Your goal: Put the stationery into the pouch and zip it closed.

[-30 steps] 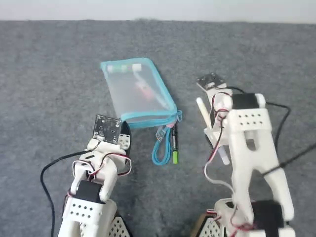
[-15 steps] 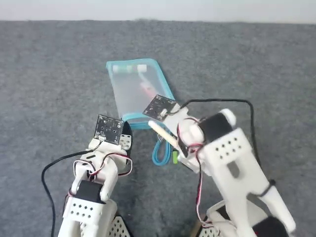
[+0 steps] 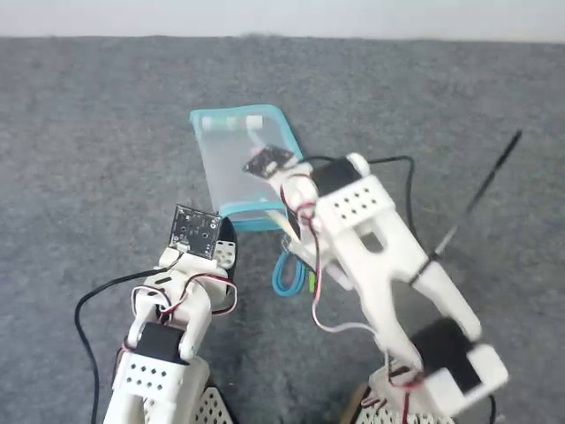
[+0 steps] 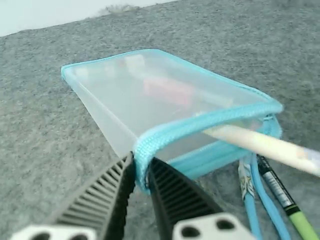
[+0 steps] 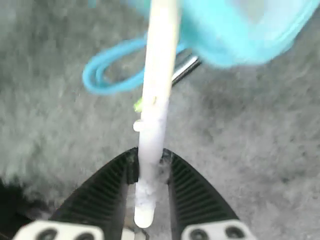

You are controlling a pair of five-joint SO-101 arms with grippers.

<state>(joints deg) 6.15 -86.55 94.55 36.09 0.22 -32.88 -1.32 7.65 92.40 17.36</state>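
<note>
The pouch [image 4: 150,95] rim is being pinched by the left gripper [image 4: 141,185], a white pen [image 5: 159,75] held at its mouth by the right gripper [image 5: 150,175]; green-tipped pen [image 4: 287,202], zipping pending.

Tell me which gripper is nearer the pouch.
Left. The left gripper is clamped on the pouch at its zipper edge; the right gripper sits back from it, holding a white pen with its tip inside the opening.

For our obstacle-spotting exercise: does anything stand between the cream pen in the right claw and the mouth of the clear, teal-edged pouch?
Nothing visible does. The cream plastic pen in the right claw passes under the zip rim of the clear teal-edged pouch, a rim the left claw pinches up off to one side.
</note>
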